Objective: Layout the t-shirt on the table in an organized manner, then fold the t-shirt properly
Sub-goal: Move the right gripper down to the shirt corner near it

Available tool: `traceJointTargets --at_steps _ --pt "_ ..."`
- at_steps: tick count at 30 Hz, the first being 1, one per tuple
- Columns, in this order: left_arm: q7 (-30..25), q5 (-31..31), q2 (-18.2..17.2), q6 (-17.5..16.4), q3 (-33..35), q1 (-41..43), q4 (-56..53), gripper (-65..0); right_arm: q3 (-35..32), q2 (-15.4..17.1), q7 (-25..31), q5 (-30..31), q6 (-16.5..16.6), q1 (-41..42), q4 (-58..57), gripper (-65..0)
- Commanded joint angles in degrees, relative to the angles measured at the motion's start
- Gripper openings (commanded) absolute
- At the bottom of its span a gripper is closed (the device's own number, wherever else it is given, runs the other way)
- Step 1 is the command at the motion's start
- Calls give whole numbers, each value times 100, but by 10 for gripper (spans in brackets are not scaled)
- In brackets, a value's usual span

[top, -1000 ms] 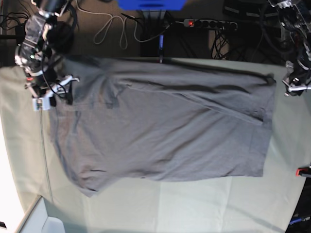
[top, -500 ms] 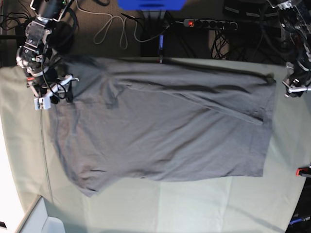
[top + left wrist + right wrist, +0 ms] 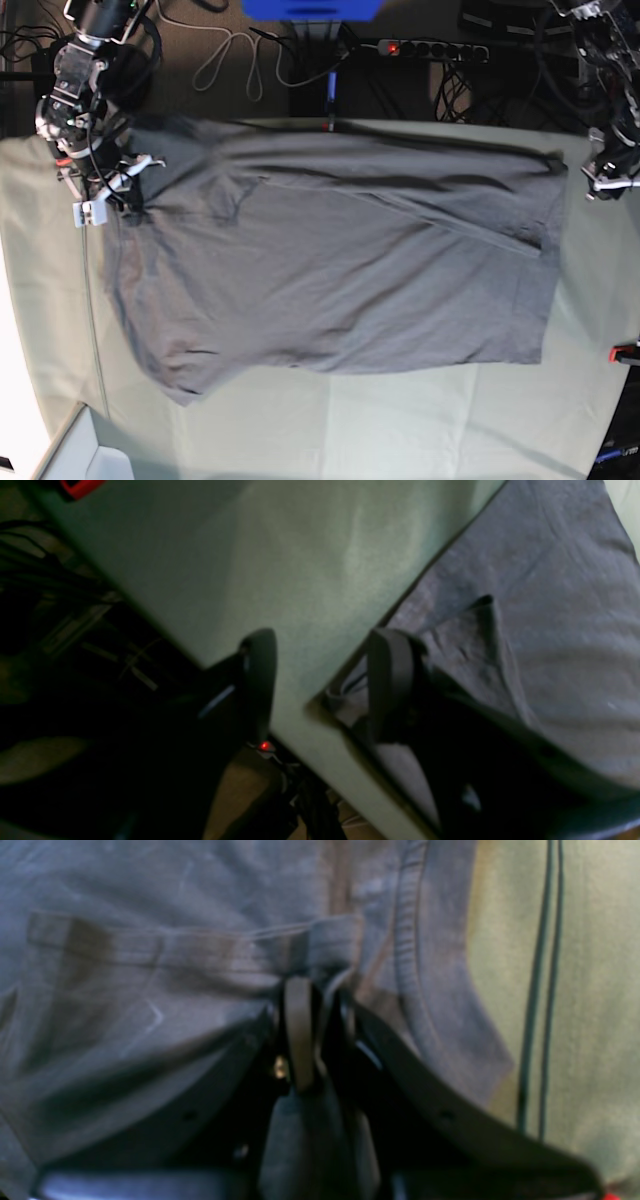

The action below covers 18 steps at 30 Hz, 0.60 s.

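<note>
The dark grey t-shirt point(image 3: 340, 270) lies spread across the table point(image 3: 400, 420), with its collar end to the left and its hem to the right in the base view. My right gripper point(image 3: 125, 195) sits at the shirt's upper left corner. In the right wrist view this gripper point(image 3: 320, 1005) is shut on a raised fold of the t-shirt point(image 3: 150, 990) just beside the ribbed collar point(image 3: 425, 990). My left gripper point(image 3: 592, 182) hovers at the hem's far corner. In the left wrist view it point(image 3: 325, 680) is open, one finger over the table point(image 3: 300, 555), the other over the t-shirt point(image 3: 540, 605) edge.
Red clamps point(image 3: 625, 352) point(image 3: 80, 486) mark the table's edge. Thin cables point(image 3: 545, 990) run over the cloth beside the collar. A power strip point(image 3: 430, 48) and loose wires lie on the floor beyond the far edge. A white object point(image 3: 90, 450) stands at the near left corner.
My right gripper has shut onto a fold of the shirt by the collar and shifted slightly towards the far edge. The left arm has stayed still.
</note>
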Motion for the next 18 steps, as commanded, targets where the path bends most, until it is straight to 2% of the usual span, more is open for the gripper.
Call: traceJointTargets --at_steps 1,9,18 --pt "-96 -17 -74 -14 -24 -39 83 -361 15 64 28 28 -1 4 97 -597" --pt "-114 -8 -66 -14 -15 -39 83 -361 -12 -85 28 36 -1 -224 783 -594" --pt "-114 -8 -66 -14 -6 -39 83 -361 -3 -94 28 36 -1 -242 844 -599"
